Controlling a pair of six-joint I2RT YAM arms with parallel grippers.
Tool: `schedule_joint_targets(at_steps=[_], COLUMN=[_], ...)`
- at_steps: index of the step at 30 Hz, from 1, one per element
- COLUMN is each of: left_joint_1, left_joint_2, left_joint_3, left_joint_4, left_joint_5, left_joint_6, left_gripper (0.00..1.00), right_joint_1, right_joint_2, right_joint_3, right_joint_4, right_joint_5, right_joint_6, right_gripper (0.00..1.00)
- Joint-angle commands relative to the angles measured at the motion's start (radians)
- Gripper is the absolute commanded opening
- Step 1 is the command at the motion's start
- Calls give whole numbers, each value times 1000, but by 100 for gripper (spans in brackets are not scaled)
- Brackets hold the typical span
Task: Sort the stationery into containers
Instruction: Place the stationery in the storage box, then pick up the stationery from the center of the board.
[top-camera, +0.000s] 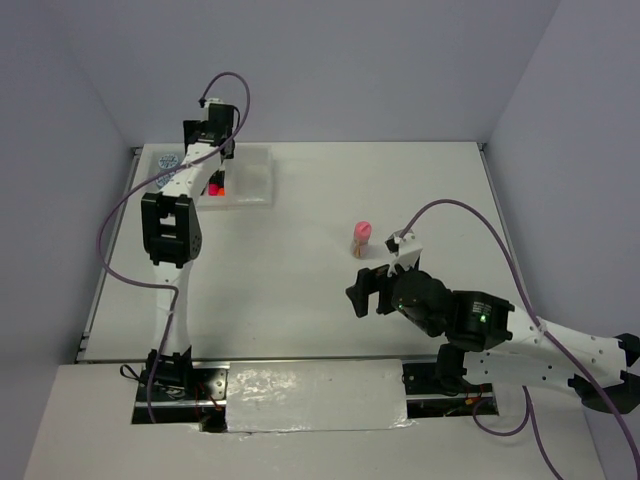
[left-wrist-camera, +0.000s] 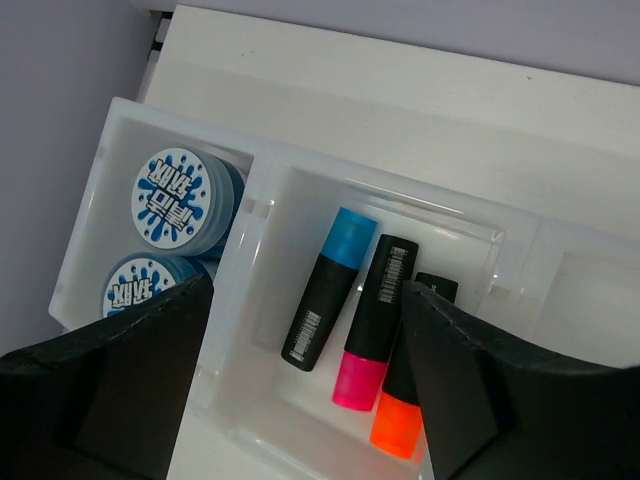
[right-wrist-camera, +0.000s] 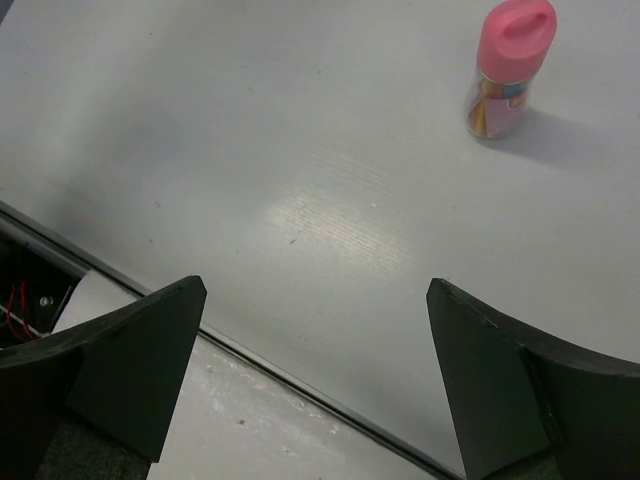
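upper left of the overhead view: translucent white plastic three-compartment tray (top-camera: 252, 178) sits at the far edge of the white table (top-camera: 290, 300). the left arm reaches over it and hides part of its middle from above.

left wrist view, left to right:
- left compartment: two small round blue rolls with white patterned tops (left-wrist-camera: 175, 198), lying flat, one just beside the other. the lower one is partly behind a finger.
- middle compartment: three short black highlighters lying side by side, touching: blue-capped (left-wrist-camera: 325, 290), pink-capped (left-wrist-camera: 372, 320), orange-capped (left-wrist-camera: 402, 410). the orange one's body is mostly hidden by the finger at right.
- right compartment: cut off at the frame edge; the part that shows holds nothing.
- left gripper (left-wrist-camera: 308, 290) hangs over the middle compartment, jaws spread wide, nothing between them. kinds look grouped one per compartment, so my read is the last slot is meant for the stick.

centre right of the overhead: pink-capped tan stick (top-camera: 361, 238) stands upright on the table, well apart from the tray.

lower right: right gripper (right-wrist-camera: 315, 290), jaws wide apart and empty, faces the stick from the near side, not touching. likely lining up a grasp. stick label too small to read.
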Motion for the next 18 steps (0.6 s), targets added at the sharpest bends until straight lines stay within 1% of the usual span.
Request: schedule_joint_targets(at_steps=[1, 3, 4, 5, 7, 8, 9, 10, 11, 12, 13, 14, 15, 16, 17, 18], left_joint_1=[25, 23, 23, 23, 23, 23, 23, 23, 23, 23, 23, 22, 20, 17, 7, -1], left_joint_2=[-92, -150, -181, -247, -317, -394, -437, -533, -583, -696, -760, -817, -938, -998, -1050, -1150], left_joint_3=[35, 15, 13, 13, 21, 12, -3, -29, -110, -163, -231, -379, -455, -537, -679, -797], left_joint_4=[-29, -37, -46, -78, -124, -172, -193, -209, -219, -213, -198, -177, -126, -105, -82, -47], left_joint_5=[66, 113, 142, 196, 254, 314, 340, 371, 440, 481, 530, 579, 657, 681, 707, 757], left_joint_6=[-70, -98, -113, -148, -190, -237, -265, -309, -326, -354, -360, -362, -362, -353, -340, -305], left_gripper=[90, 92, 98, 99, 99, 99, 99, 99, 99, 99, 99, 99, 99, 99, 99, 99], right_joint_1=[-6, -22, -39, -62, -189, -240, -318, -346, -369, -407, -420, -427, -437, -452, -460, -492], right_joint_2=[9, 25, 49, 64, 116, 130, 162, 182, 204, 254, 285, 316, 381, 412, 440, 490], right_joint_3=[42, 45, 47, 44, 36, 19, 13, 19, 27, 36, 54, 63, 71, 79, 82, 91], right_joint_4=[-9, 5, 11, 21, 69, 97, 143, 152, 159, 180, 194, 209, 255, 283, 307, 330], right_joint_5=[31, 55, 57, 55, -9, -53, -119, -126, -120, -115, -118, -119, -127, -135, -135, -129], right_joint_6=[-14, -20, -23, -32, -49, -85, -101, -112, -118, -133, -165, -182, -205, -251, -262, -262], right_gripper=[100, 100, 100, 100, 100, 100, 100, 100, 100, 100, 100, 100, 100, 100, 100, 100])
